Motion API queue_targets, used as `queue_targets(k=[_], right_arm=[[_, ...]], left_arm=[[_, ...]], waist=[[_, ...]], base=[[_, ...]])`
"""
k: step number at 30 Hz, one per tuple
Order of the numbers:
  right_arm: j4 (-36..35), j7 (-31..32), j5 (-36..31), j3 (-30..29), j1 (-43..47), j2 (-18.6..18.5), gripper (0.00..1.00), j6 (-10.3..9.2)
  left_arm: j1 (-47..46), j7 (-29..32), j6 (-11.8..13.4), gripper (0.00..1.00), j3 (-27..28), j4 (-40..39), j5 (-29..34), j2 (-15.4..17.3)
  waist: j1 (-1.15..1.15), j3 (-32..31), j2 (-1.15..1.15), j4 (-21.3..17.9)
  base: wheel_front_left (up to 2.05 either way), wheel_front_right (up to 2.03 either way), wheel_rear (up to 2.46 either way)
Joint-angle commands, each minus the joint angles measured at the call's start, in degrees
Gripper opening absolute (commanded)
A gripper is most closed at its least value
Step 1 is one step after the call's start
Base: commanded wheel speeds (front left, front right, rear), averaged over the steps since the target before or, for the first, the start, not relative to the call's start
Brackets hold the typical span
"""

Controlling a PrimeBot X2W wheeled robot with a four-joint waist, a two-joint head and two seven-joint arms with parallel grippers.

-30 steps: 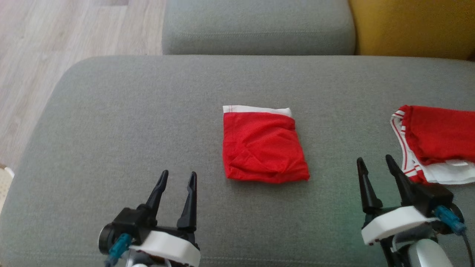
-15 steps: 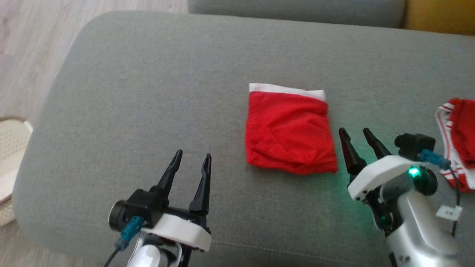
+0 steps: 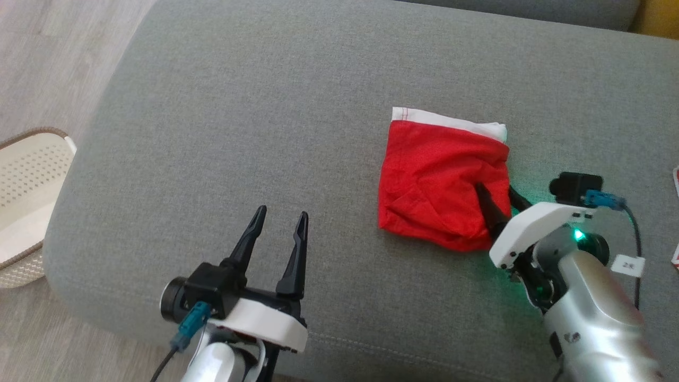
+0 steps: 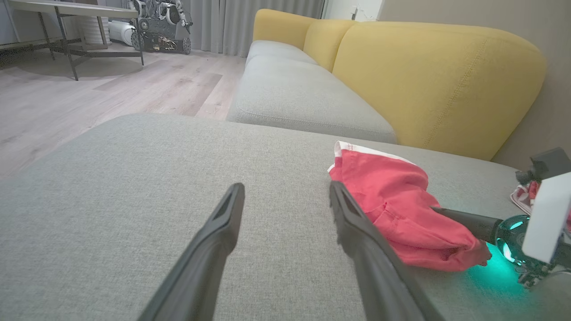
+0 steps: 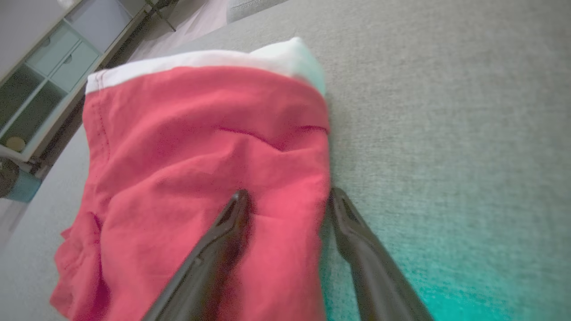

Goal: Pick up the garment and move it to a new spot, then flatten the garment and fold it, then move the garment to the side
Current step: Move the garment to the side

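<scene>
We are looking at the red garment [image 3: 437, 180] lying as a folded, nearly square packet on the grey sofa cushion [image 3: 254, 106], its white waistband [image 3: 445, 119] running along the far edge. It is sitting right of centre, so the right end effector [image 3: 496, 192] is by far the nearer one. It is angling in from the near right, fingers apart and straddling the packet's right-hand edge. In the right wrist view one finger [image 5: 227, 223] is resting on top of the red cloth while the other is lying on bare cushion just beside the edge. The folded edge is therefore sitting between the jaws, which are not clamping anything yet. The left end effector [image 3: 283, 212] is hovering over bare cushion well to the left of the garment, fingers spread wide and holding nothing. We are judging that the fold is done and that the pinch for carrying the packet aside is next, hinging on closing across that edge through every layer.
</scene>
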Motion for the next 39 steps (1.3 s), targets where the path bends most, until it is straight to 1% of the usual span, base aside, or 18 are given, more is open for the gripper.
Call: queue_targets(k=[1,5,8,11,15,18,19,21,27,28,30,34,39], right_arm=[[-1.01,-0.62,-0.51,2.39,-2.24,-0.56,0.00,-0.04],[-0.02,-5.20,-4.24,6.72,-3.40,-2.94,0.00,-0.04],[0.44,-10.29,-9.89,10.10,-4.21,-5.71,0.00,-0.04],[0.60,-14.26,-15.50,12.88,-4.74,-8.26,0.00,-0.04],[-0.63,-16.25,-18.74,14.93,-5.29,-11.32,0.00,-0.04],[-2.82,-15.33,-19.83,17.31,-5.73,-14.78,0.00,-0.04],[-2.82,-15.33,-19.83,17.31,-5.73,-14.78,0.00,-0.04],[-4.66,-13.93,-19.50,19.03,-6.06,-17.65,0.00,-0.04],[-10.38,-9.13,-16.84,23.70,-8.83,-29.05,0.00,-0.04],[-11.42,-7.96,-15.43,24.64,-10.35,-32.52,0.00,-0.04],[-11.64,-7.13,-14.34,25.33,-12.03,-35.51,0.00,-0.04],[-10.05,-6.31,-13.09,24.38,-15.42,-38.74,0.00,-0.04],[-5.73,-5.67,-13.05,21.65,-18.05,-39.08,0.00,-0.04]], left_arm=[[-2.56,-0.70,0.20,1.00,1.45,-1.71,-0.03,-0.13],[-2.66,-0.70,0.46,1.00,1.57,-1.70,-0.14,-0.13],[-2.57,-0.70,0.37,1.00,1.64,-1.72,-0.17,-0.13],[-2.44,-0.70,0.24,1.00,1.81,-1.76,-0.19,-0.13],[-2.66,-0.70,-0.01,1.00,1.99,-2.22,-0.04,-0.13],[-3.20,-0.70,-0.24,1.00,2.17,-2.69,0.04,-0.13],[-3.20,-0.70,-0.24,1.00,2.17,-2.69,0.04,-0.13],[-3.63,-0.70,-0.38,1.00,2.16,-2.99,0.16,-0.13],[-5.96,-0.70,-0.91,1.00,2.03,-3.57,0.76,-0.13],[-6.80,-0.70,-1.10,1.00,2.00,-3.60,1.09,-0.13],[-7.66,-0.70,-1.32,1.00,1.91,-3.60,1.41,-0.13],[-9.36,-0.70,-1.85,1.00,1.89,-3.29,2.05,-0.13],[-11.05,-0.70,-2.39,1.00,1.94,-2.91,2.66,-0.13]], waist=[[0.00,-0.02,0.00,-0.03],[0.00,-0.58,0.00,-0.99],[0.00,-1.39,0.00,-2.53],[0.00,-2.39,0.00,-4.75],[0.00,-3.01,0.00,-8.51],[0.00,-2.75,0.00,-11.79],[0.00,-2.75,0.00,-11.79],[0.00,-2.28,0.00,-13.90],[0.00,1.23,0.00,-19.25],[0.00,2.75,0.00,-20.67],[0.00,4.40,0.00,-21.74],[0.00,7.36,0.00,-23.00],[0.00,10.17,0.00,-23.12]], base=[[0.00,0.00,0.00],[0.00,0.00,0.00],[0.00,0.00,0.00],[0.00,0.00,0.00],[0.00,0.00,0.00],[0.00,0.00,0.00],[0.00,0.00,0.00],[0.00,0.00,0.00],[0.00,0.00,0.00],[0.00,0.00,0.00],[0.00,0.00,0.00],[0.00,0.00,0.00],[0.00,0.00,0.00]])
